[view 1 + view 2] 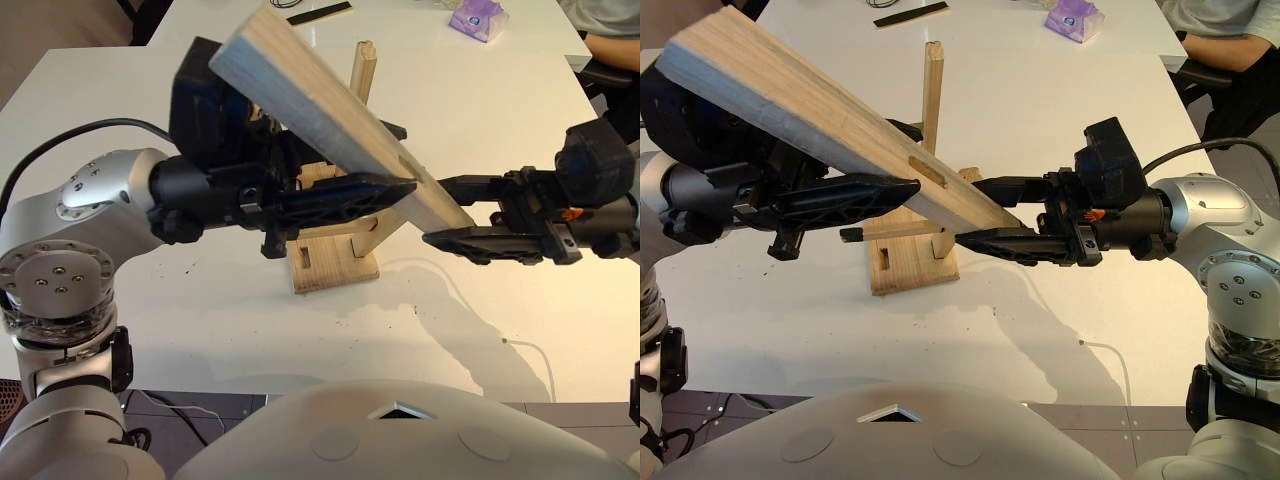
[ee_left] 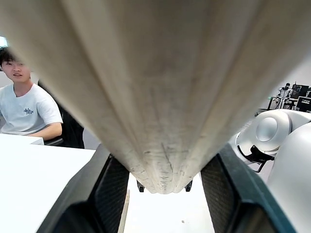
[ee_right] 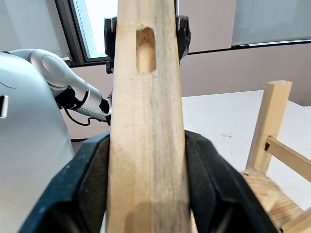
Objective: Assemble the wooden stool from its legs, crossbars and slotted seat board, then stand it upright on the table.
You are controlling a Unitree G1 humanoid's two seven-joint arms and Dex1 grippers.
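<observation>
Clamping slanted stool leg (image 1: 300, 90) in left gripper (image 1: 400, 188), clamping its lower end in right gripper (image 1: 970, 212), hovering above leg frame (image 1: 335, 262) at picture centre.

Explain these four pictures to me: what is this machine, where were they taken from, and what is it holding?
This is a humanoid robot with two arms, each ending in a two-finger gripper. Two pictures come from cameras in its head, looking down over the arms; the other two come from a camera on each wrist, showing the grip up close. The left gripper and right gripper both clamp a slotted wooden leg, held tilted above the white table. Beneath it on the table lies a half-built frame of legs and crossbars, one leg pointing up. A purple pack sits at the far edge.
</observation>
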